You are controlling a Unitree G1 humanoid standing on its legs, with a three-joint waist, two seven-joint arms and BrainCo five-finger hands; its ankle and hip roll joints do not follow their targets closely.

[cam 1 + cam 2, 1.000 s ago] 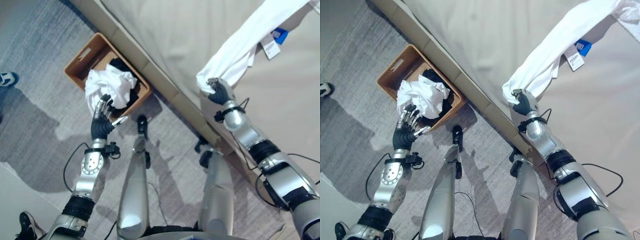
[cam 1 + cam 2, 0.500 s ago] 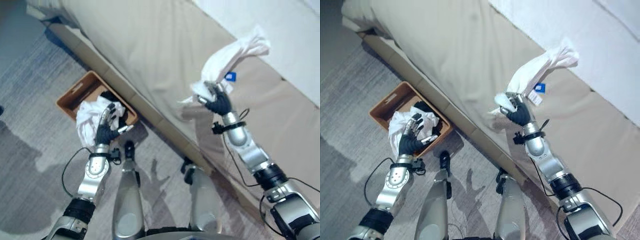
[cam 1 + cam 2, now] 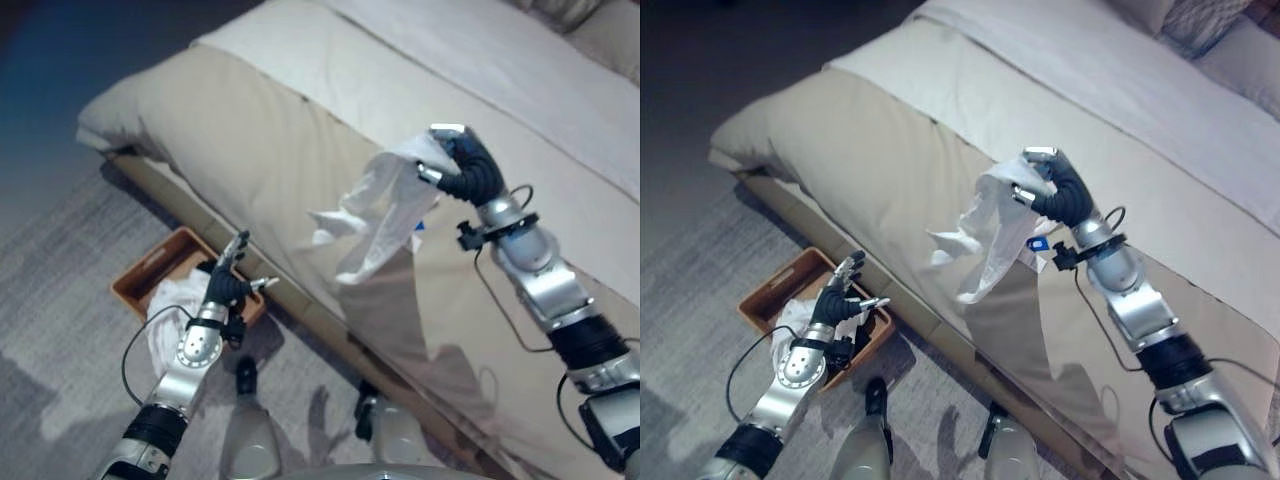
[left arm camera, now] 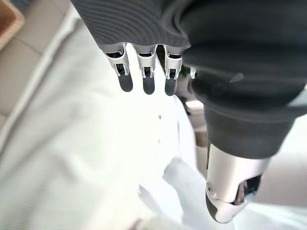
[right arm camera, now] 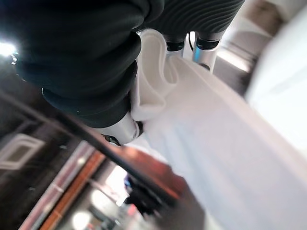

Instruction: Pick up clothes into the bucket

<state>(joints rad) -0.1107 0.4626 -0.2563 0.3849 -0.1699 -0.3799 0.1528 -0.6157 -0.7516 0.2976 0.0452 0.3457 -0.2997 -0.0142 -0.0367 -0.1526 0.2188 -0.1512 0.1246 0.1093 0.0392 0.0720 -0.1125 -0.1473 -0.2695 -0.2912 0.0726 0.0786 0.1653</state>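
The right robot hand (image 3: 468,166) pinches a white garment (image 3: 378,212) aloft over the bed (image 3: 250,130), well apart from the bucket (image 3: 768,297) on the floor; the left robot hand (image 3: 837,298) hovers spread above it. The trailing cloth could snag the bed's edge or slip mid-swing.

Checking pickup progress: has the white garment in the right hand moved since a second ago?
Yes. The white garment, then already held but partly lying on the bed, now hangs lifted clear in the right hand.

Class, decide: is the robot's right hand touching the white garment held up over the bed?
Touching. In the right eye view the right hand has its fingers curled round the white garment; the right wrist view shows cloth bunched against the palm.
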